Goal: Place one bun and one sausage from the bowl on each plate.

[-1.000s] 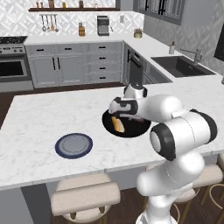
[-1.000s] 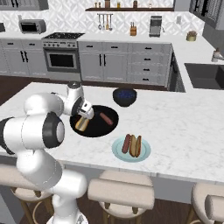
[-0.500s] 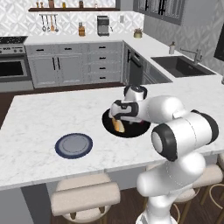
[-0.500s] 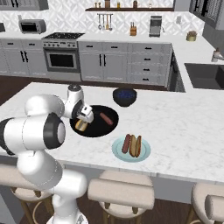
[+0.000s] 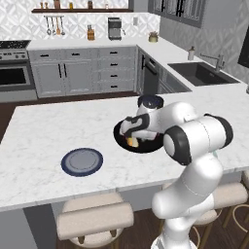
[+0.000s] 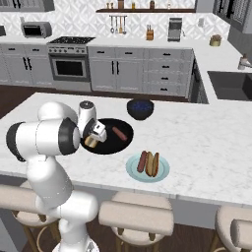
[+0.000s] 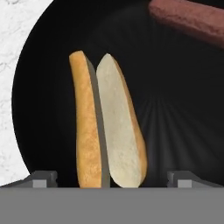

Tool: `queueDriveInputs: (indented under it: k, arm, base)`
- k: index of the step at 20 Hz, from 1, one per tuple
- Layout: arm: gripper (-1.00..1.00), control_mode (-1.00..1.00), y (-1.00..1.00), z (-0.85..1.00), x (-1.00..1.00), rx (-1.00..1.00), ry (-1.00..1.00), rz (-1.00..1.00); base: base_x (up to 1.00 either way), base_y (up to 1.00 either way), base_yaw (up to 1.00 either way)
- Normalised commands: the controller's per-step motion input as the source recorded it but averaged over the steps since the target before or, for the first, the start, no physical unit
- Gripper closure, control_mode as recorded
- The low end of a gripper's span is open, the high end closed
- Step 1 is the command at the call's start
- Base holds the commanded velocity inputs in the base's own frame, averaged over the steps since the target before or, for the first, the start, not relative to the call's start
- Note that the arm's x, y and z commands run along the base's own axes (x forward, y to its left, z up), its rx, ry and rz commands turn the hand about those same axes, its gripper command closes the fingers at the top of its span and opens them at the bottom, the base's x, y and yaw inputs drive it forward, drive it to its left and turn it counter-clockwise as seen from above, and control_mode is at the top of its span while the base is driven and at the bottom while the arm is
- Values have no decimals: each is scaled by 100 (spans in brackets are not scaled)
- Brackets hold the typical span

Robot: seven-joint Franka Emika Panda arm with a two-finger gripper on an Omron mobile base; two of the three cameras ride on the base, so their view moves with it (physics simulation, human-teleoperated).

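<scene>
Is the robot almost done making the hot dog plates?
About halfway. The pale teal plate already has a bun and a sausage. The gripper hangs open over the last bun in the black bowl, gripping nothing yet. That bun and the sausage must still go onto the bare navy plate.

The white arm folds forward from its base, elbow raised and forearm bent low, wrist turned downward. The gripper (image 7: 112, 179) points straight down with its jaws spread wide, fingertips (image 7: 41, 178) far apart, gripping nothing.
</scene>
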Motion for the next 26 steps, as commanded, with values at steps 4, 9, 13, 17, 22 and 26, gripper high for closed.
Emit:
queueDriveInputs:
  k: [4, 9, 13, 17, 22, 26]
  arm:
    - [-100, -100, 7, -44, 0, 0, 6, 0]
    - [-100, -100, 8, -22, 6, 0, 3, 0]
    - [-100, -100, 0, 0, 24, 0, 2, 0]
    - [-100, -100, -2, 0, 28, 0, 7, 0]
    - [-100, -100, 0, -17, 17, 0, 18, 0]
    - [-100, -100, 0, -41, 0, 0, 11, 0]
  base:
    - [0, 0, 0]
    - [0, 0, 0]
    - [0, 0, 0]
    - [0, 0, 0]
    - [0, 0, 0]
    - [0, 0, 0]
